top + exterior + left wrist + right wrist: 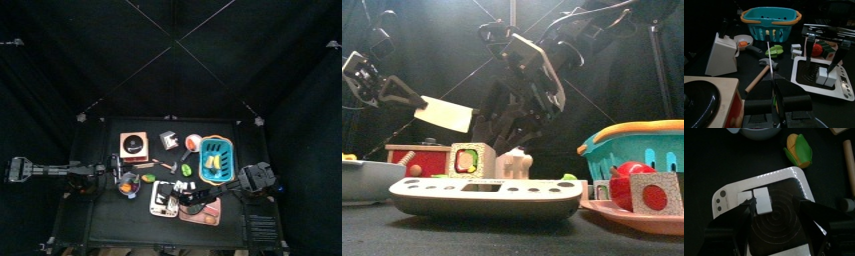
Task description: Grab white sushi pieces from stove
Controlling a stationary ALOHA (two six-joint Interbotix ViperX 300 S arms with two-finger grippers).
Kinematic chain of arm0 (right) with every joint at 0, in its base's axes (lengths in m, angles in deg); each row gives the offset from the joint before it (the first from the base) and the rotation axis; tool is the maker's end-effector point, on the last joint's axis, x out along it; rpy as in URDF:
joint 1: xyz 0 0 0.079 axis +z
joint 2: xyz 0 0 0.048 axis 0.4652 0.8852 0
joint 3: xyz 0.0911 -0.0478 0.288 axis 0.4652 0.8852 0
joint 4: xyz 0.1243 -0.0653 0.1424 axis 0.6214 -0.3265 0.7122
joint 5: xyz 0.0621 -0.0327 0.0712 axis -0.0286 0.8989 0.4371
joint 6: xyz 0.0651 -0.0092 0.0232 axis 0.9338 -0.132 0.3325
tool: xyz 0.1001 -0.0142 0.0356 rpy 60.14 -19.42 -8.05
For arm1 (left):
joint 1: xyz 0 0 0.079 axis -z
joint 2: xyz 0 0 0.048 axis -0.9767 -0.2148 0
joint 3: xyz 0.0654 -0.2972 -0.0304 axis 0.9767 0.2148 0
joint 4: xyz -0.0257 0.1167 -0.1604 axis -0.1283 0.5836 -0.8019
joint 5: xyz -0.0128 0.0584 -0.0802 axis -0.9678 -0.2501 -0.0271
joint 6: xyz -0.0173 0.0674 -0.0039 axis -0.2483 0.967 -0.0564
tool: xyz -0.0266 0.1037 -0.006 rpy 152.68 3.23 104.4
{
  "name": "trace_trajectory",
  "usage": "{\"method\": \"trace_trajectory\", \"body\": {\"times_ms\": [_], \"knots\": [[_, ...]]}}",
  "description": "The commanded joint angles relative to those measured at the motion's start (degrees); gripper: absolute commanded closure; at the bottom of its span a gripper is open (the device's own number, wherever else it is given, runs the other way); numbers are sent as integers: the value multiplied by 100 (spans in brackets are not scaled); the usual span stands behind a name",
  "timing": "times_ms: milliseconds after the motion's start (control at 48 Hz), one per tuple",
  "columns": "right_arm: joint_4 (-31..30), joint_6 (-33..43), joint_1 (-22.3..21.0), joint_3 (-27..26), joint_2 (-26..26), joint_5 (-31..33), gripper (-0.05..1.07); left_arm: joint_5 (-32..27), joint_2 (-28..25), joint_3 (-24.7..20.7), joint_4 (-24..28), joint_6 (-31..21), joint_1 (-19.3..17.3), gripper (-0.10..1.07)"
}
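Observation:
The white sushi pieces [761, 201] are two small white lumps lying side by side on the flat white stove [784, 183], on the edge of its dark ring plate. My right gripper [777, 210] is open and hangs just over them, with the nearer piece between its fingers and one fingertip [749, 205] close beside it. The left wrist view shows the pieces [823, 76] on the stove [844, 90] under the right gripper [825, 56]. In the front view a piece [513, 162] stands on the stove [482, 196]. My left gripper [772, 100] is shut on a thin flat cream blade [445, 113], held up at the left.
A blue basket [769, 22] with an orange rim stands at the back right. A cream block [723, 52], a claw hammer [759, 76] and a wooden box with a black disc [701, 100] are near the left arm. A corn cob [799, 150] and a bowl [757, 132] lie beyond the stove.

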Motion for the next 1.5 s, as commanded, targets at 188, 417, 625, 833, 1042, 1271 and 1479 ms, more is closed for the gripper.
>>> {"method": "trace_trajectory", "body": {"times_ms": [188, 417, 625, 833, 1042, 1271, 1479], "knots": [[18, -18, -105, -44, -9, 9, 11, 26, -18, -70, -9, 9, 0, 64], [18, -18, -105, -35, 18, -62, 11, 26, -18, -62, -9, 9, -9, 64], [18, -18, -97, -35, 18, -62, 15, 26, -18, -62, -9, 9, 0, 64], [44, -18, -105, -26, 18, -62, 31, 26, -18, -62, -9, 9, 0, 64], [114, -18, -105, -26, 26, -62, 34, 26, -18, -62, -9, 9, 0, 64], [70, -18, -105, -26, -229, -9, 35, 26, -18, -62, -9, 9, 0, 64], [62, -18, -88, 9, -431, 132, 35, -35, -9, -62, -9, 9, -9, 64]]}}
